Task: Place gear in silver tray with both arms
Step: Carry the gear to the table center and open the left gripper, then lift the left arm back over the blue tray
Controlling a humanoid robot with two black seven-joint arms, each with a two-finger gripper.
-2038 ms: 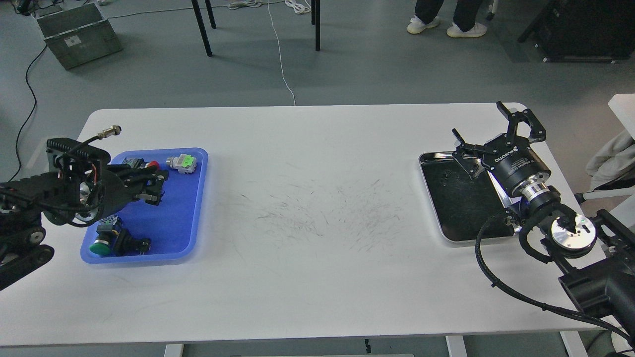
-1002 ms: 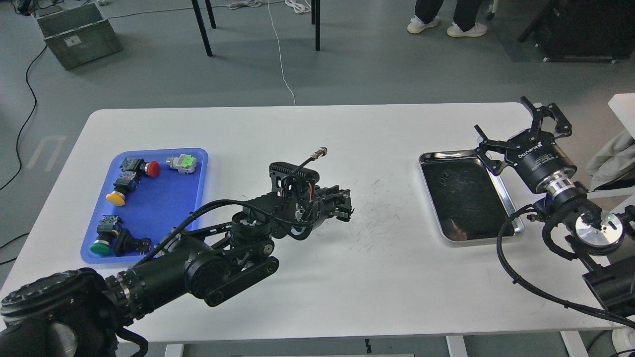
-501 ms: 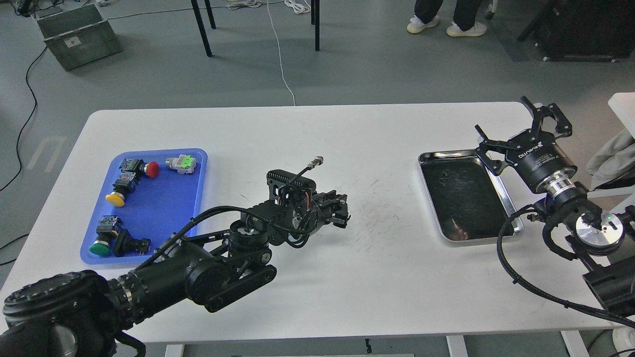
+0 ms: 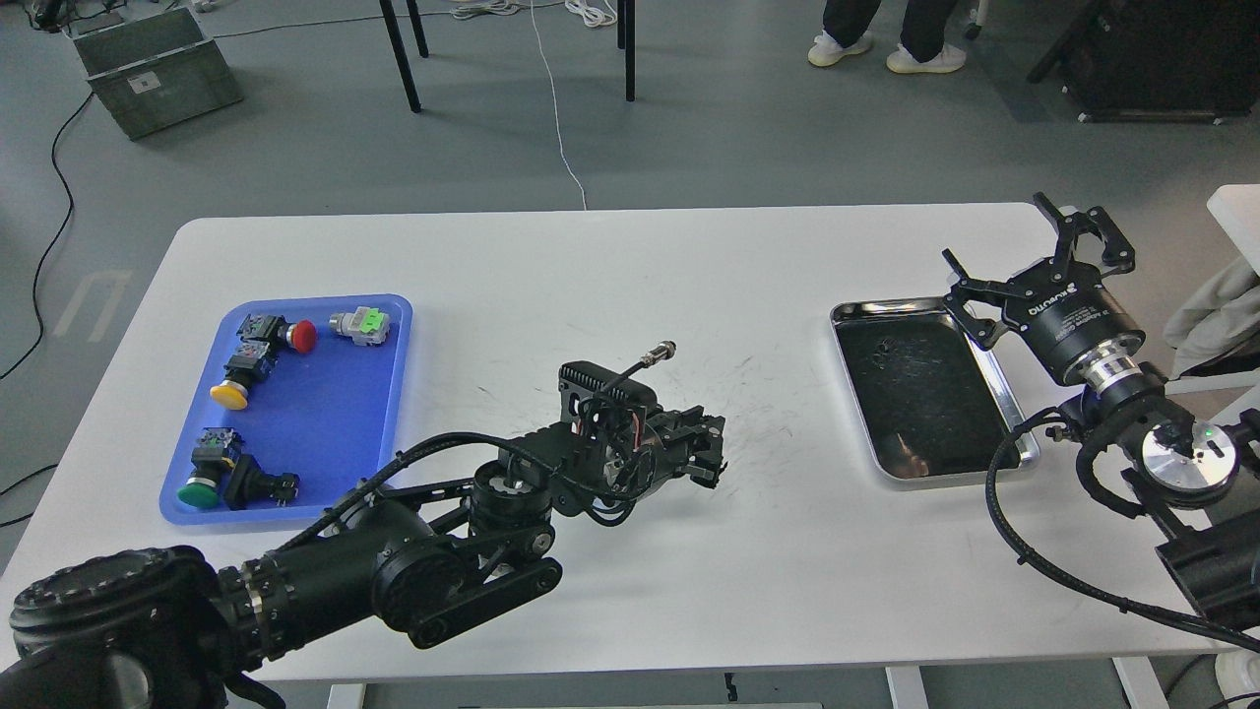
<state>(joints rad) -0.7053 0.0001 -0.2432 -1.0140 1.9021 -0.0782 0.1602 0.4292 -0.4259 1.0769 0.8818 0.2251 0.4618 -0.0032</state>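
Observation:
The silver tray (image 4: 917, 394) lies at the right of the white table, its dark floor bare apart from scuffs. My right gripper (image 4: 1019, 241) is open, its claws spread just beyond the tray's far right corner. My left arm reaches across the table's middle. My left gripper (image 4: 707, 455) hangs low over the table, well left of the tray. It is dark and seen from behind, so I cannot tell if its fingers are shut or hold anything. I cannot make out a gear anywhere.
A blue plastic tray (image 4: 340, 433) at the left holds several push-button switches with red (image 4: 304, 336), yellow (image 4: 228, 395) and green (image 4: 198, 491) caps. Black scuff marks cover the table's middle. A person's feet (image 4: 886, 54) and table legs stand on the floor beyond.
My left arm left the blue tray and swung to the table's middle, then shifted a little right and nearer. My right gripper moved slightly right, staying near the silver tray, then held still.

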